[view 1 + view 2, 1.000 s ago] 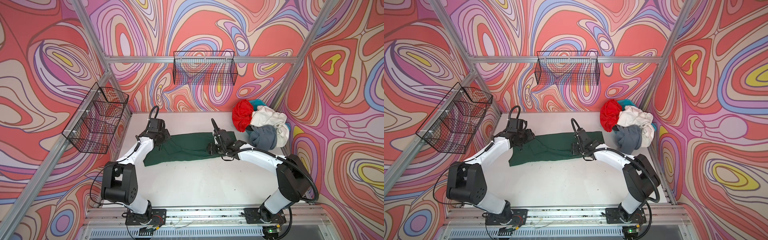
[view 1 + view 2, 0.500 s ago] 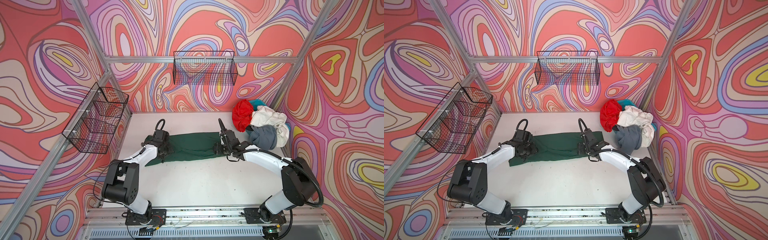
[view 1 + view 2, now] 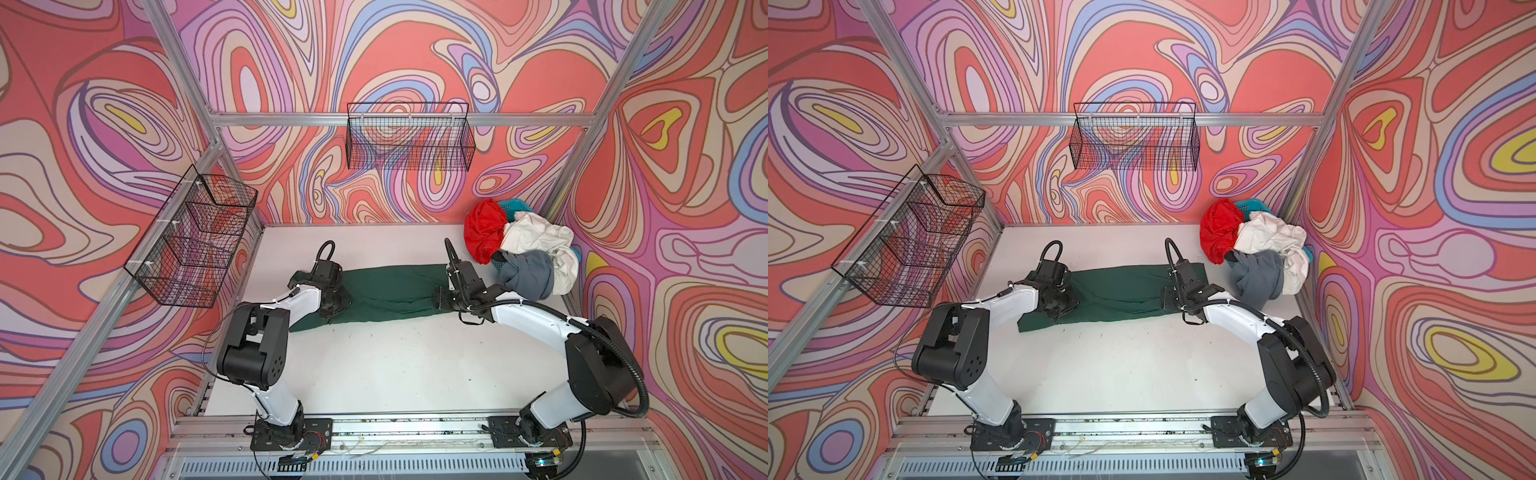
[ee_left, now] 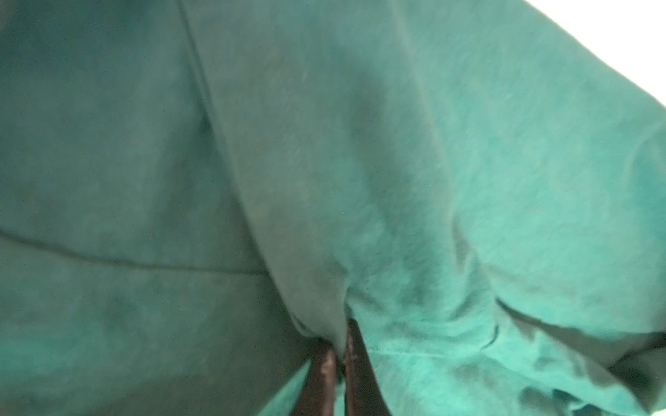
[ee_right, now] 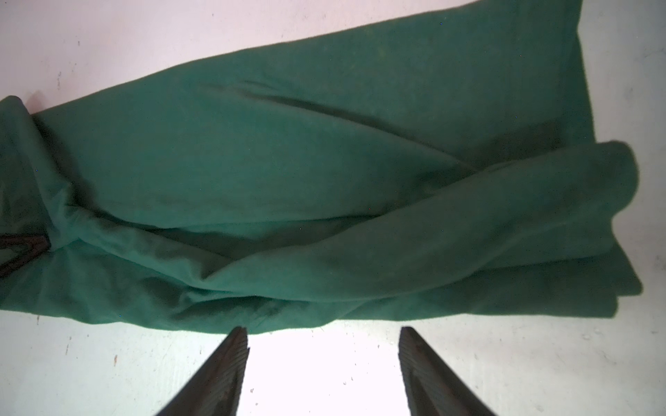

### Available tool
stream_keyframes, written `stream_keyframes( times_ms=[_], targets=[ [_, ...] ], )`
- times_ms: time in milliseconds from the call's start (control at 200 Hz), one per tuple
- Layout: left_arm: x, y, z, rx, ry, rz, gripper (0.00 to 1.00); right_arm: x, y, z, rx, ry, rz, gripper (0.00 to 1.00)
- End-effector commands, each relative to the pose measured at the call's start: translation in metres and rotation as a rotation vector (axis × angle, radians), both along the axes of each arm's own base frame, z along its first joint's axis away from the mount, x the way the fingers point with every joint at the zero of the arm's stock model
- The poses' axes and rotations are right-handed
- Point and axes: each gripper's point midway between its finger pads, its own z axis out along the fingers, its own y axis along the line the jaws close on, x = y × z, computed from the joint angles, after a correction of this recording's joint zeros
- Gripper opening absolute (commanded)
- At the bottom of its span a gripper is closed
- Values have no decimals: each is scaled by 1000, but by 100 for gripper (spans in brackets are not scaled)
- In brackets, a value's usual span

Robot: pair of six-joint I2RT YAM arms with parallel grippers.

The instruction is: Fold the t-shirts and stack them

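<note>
Swirl-patterned walls (image 3: 415, 62), wire baskets (image 3: 409, 139), white tabletop (image 3: 395, 361)

In both top views we look steeply down from high up onto the whole white table (image 3: 382, 374). Our left wrist camera sits close against the green t-shirt (image 4: 432, 180), which nearly fills its frame; our right wrist camera sees that shirt from farther back.

The dark green t-shirt (image 3: 386, 291) lies folded lengthwise into a long, rumpled band across the middle of the surface (image 3: 374, 365), running from 9 to 3 o'clock. The bright red t-shirt (image 3: 482, 232), off-white t-shirt (image 3: 536, 237) and grey-blue t-shirt (image 3: 528, 278) sit crumpled together in a heap toward 2 o'clock.
</note>
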Motion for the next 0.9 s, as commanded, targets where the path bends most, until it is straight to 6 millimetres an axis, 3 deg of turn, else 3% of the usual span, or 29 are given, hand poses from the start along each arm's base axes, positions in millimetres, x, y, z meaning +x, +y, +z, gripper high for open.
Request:
stream_keyframes(
  times_ms=[0,260,551,896],
  targets=[
    [13,-3,6,14,-2,-24,2,-1,-2,1,10,-3,-15,70],
    [28,-2,14,37,-29,-30,0,0,-7,-1,-15,1,-29,70],
    [54,1,26,88,-62,-29,0,-2,-41,-18,-225,64,-106,70],
    [87,0,33,139,-77,-55,0,10,-43,-28,-213,87,-115,70]
  ],
)
